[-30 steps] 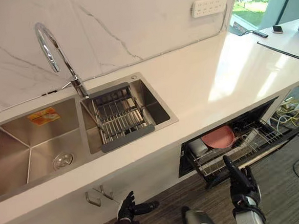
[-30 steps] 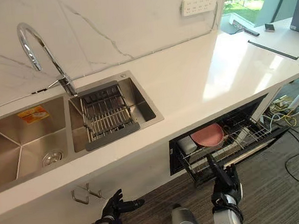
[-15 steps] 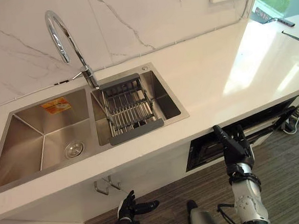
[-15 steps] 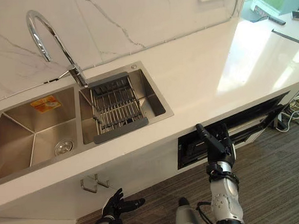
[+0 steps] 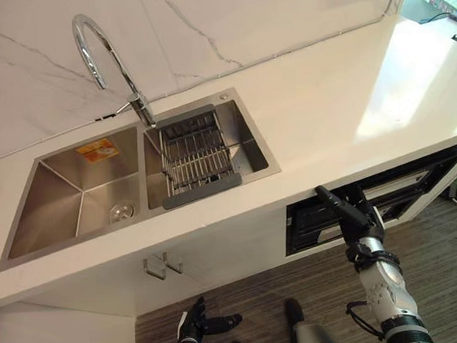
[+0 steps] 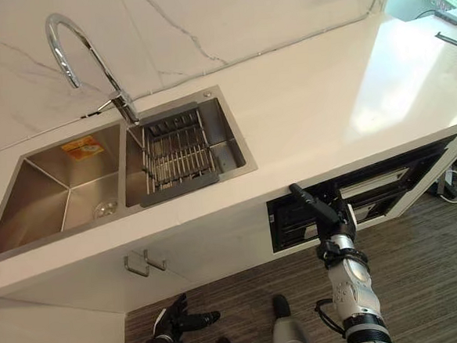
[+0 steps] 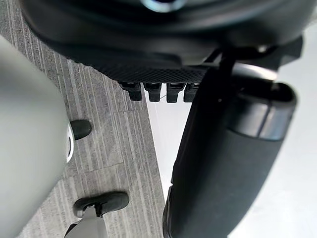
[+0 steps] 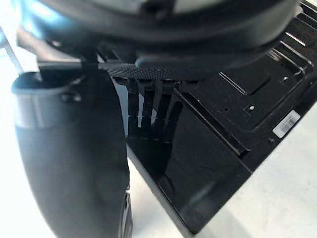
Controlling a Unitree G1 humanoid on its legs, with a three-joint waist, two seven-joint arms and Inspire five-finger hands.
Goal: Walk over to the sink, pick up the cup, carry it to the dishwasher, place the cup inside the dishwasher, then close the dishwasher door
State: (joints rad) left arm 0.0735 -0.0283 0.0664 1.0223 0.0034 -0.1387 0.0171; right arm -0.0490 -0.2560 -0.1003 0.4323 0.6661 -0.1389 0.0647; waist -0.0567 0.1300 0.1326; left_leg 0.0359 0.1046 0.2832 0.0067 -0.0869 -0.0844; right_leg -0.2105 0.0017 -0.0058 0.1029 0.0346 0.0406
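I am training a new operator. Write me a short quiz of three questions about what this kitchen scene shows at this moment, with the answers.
1. True or false: a cup stands in the left basin of the stainless steel double sink.
2. Where does the grey metal wire rack sit? A) in the left basin B) in the right basin, below the curved chrome tap C) on the white counter
3. Fill in: the dark right hand is at the black dishwasher with its fingers ___ (straight or curled).
Key: 1 false; 2 B; 3 straight.
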